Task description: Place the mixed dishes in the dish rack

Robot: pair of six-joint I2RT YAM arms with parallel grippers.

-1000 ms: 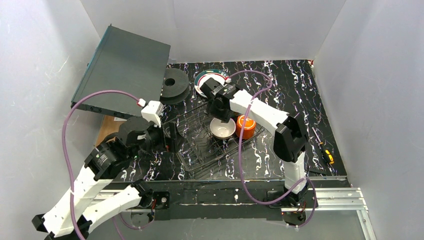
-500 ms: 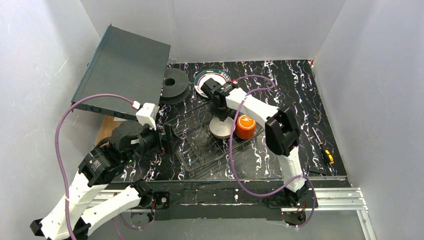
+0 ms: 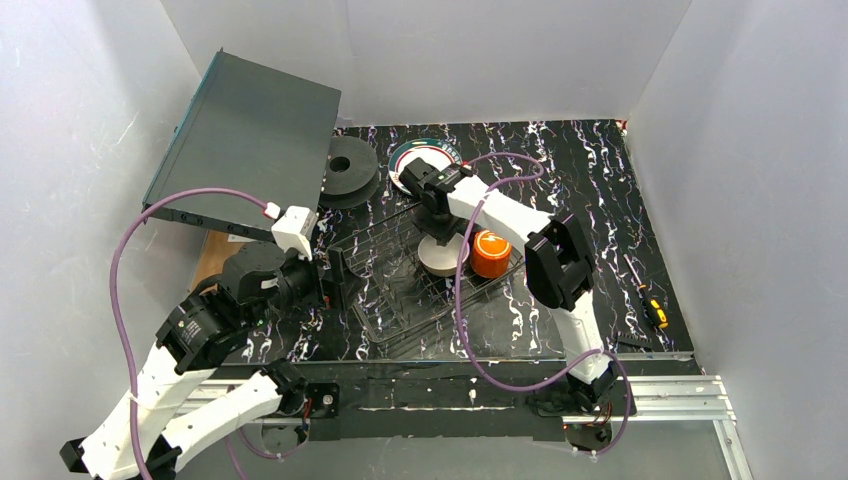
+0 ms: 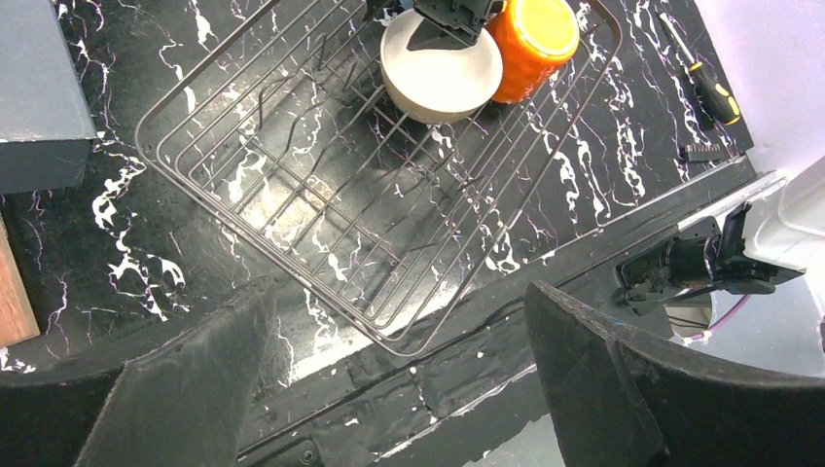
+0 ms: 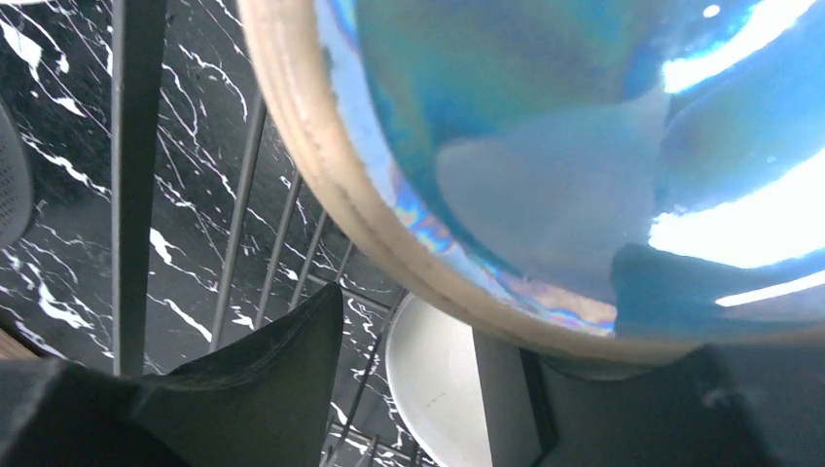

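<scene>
**Right wrist view: blue mug fills the frame, over the rack**

I see the blue mug (image 5: 545,146) up close, cream-rimmed and blue-glazed inside, between the 2 fingers (image 5: 282,370) of the right gripper (image 3: 437,215). The jaws stand partly open with both fingers outside its rim; I cannot tell whether they actually clamp it. From the top external view, that gripper hangs over the far side of the dish rack (image 3: 395,290). The cream bowl (image 4: 443,73) sits in the rack just below it, with the orange cup (image 4: 530,44) touching the bowl's right side. The green-and-red rimmed plate (image 3: 413,155) lies on the table (image 3: 600,200) behind the rack. My left gripper (image 4: 397,297) is spread wide, holds nothing, and hovers by the rack's near-left side.
</scene>
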